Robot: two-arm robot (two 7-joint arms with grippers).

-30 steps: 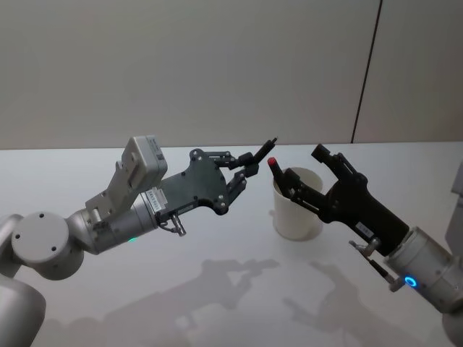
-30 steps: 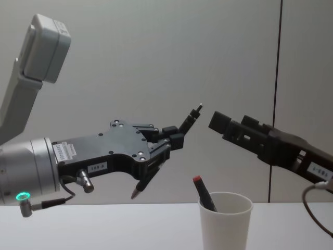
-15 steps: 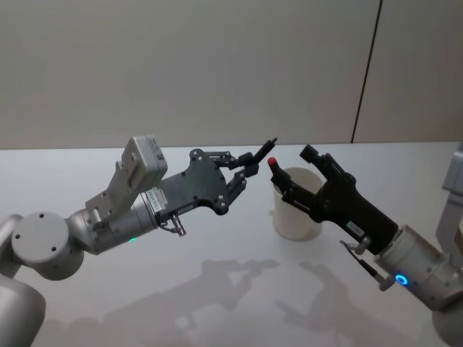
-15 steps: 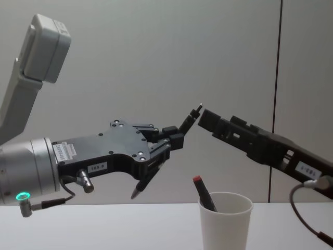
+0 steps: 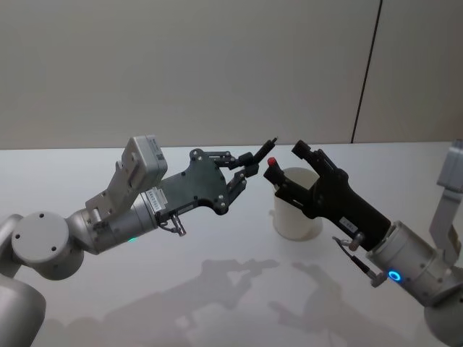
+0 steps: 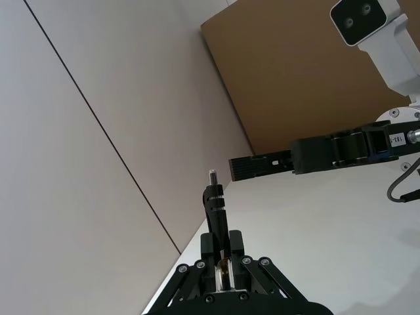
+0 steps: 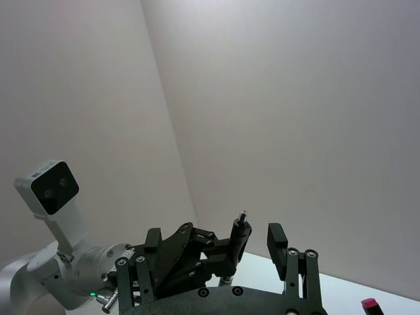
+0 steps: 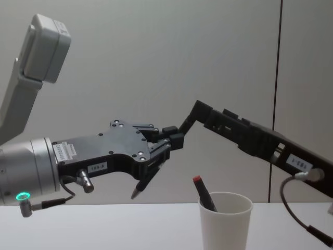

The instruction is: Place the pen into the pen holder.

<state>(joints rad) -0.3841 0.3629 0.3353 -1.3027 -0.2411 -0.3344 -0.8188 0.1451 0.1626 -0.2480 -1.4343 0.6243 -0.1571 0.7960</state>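
A black pen [image 8: 156, 174] slants in mid-air, tip low and top end [image 5: 272, 140] high, with my left gripper [image 5: 244, 166] shut on its middle. In the left wrist view the pen [image 6: 215, 210] sticks up from my left gripper [image 6: 220, 259]. My right gripper [image 5: 286, 162] is open and reaches in from the right. One of its fingers [image 8: 200, 111] lies close beside the pen's top end. The pen holder [image 5: 293, 220], a white paper cup [image 8: 225, 224], stands on the table below my right gripper.
A red-capped pen [image 8: 203, 194] leans inside the cup, its cap [image 5: 271, 161] above the rim. The white table [image 5: 217, 289] lies bare around the cup, with a plain wall behind it.
My right gripper has moved left and forward until its fingers reach the pen's top end. The left gripper and pen have stayed still.
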